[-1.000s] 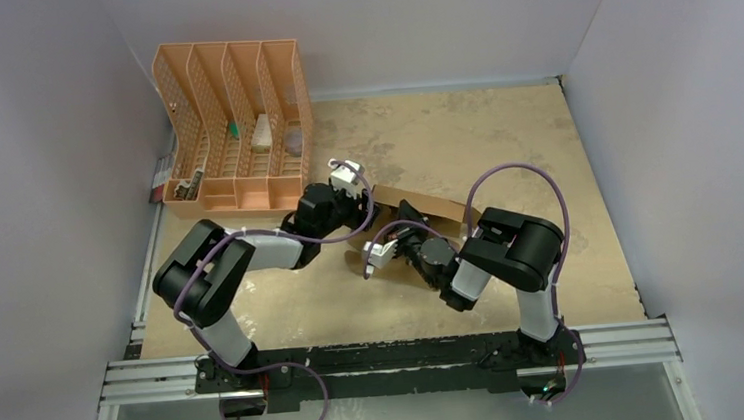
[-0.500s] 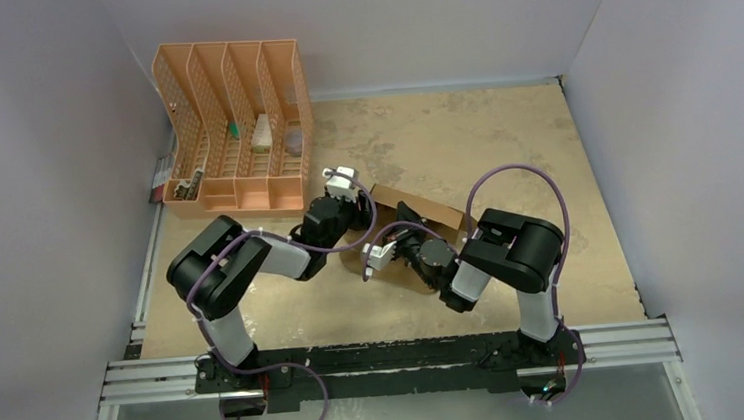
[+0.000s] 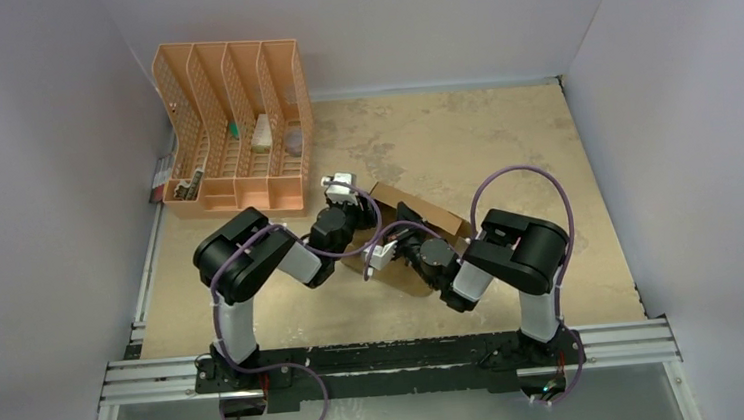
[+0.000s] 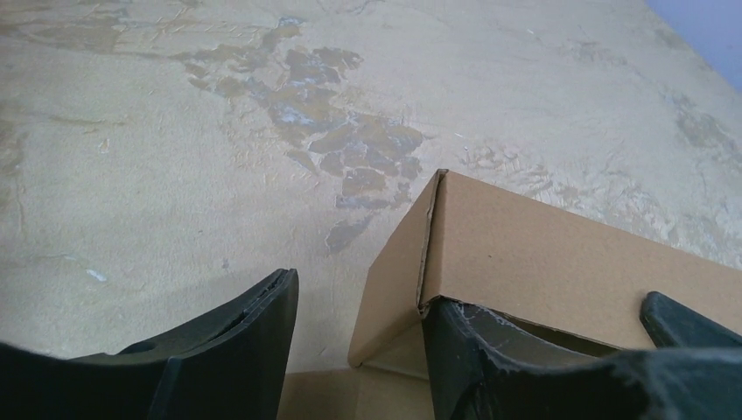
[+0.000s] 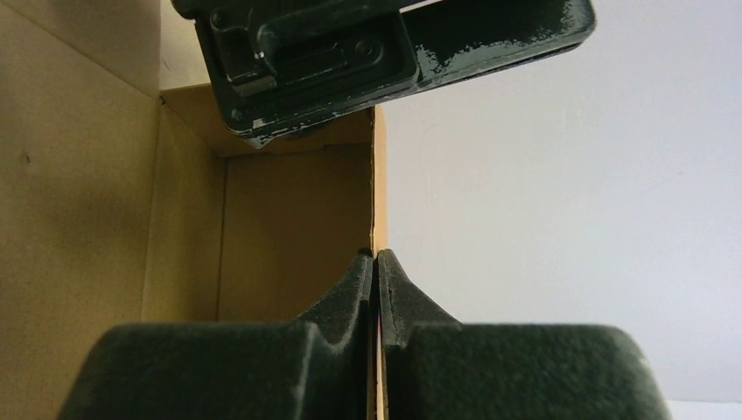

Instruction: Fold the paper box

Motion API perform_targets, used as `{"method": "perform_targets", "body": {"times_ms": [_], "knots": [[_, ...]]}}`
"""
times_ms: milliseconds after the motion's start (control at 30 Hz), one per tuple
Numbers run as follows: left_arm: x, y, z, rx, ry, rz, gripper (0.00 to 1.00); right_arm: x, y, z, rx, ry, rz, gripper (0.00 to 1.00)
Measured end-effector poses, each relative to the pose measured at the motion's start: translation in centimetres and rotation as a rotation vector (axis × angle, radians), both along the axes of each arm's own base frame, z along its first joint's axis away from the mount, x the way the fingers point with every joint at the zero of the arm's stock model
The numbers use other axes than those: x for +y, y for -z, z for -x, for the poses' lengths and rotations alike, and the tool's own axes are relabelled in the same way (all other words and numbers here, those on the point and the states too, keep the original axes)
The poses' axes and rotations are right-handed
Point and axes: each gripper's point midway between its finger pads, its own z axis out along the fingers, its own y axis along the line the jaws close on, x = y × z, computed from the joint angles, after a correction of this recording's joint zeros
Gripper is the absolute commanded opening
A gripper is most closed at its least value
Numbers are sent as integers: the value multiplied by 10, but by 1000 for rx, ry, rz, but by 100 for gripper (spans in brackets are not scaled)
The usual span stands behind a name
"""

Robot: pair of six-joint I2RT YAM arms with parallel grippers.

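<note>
Beige tabletop [image 3: 513, 139] carries one half-formed paper box [image 3: 444, 214] at centre and one orange organiser [image 3: 231, 131] far-left, with bare room rightward. Left gripper [image 4: 360, 293] straddles a corner wall, half-spread, gripping nothing. Right gripper [image 5: 376, 258] pinches a wall's edge.

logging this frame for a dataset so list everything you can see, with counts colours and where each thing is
paper box: one, brown, mid-table between the grippers, walls partly up
file organiser: one, orange, back left of table
small items: at least three, green, pale, grey, in organiser slots
table: one, tan, worn patches
rail: one, silver, near edge
cables: purple, along both arms
arms: two, black and grey, near edge
left gripper: one, black, open around a box flap
right gripper: one, black, shut on a box wall
</note>
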Motion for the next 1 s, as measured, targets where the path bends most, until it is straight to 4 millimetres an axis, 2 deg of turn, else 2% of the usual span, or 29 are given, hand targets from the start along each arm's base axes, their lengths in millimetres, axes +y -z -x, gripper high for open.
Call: {"method": "perform_targets", "body": {"times_ms": [100, 267, 467, 767, 1000], "knots": [[-1, 4, -2, -13, -5, 21, 52, 0, 0, 1, 11, -8, -1, 4], [-3, 8, -4, -27, -8, 32, 41, 2, 1, 3, 18, -20, -4, 4], [-4, 6, -6, -38, -45, 50, 35, 4, 2, 3, 22, -29, -7, 4], [6, 6, -5, -47, -180, 76, 29, 12, 2, 2, 29, -58, -5, 4], [13, 5, -3, -42, -300, 98, 20, 17, 3, 4, 42, -88, -5, 4]]}}
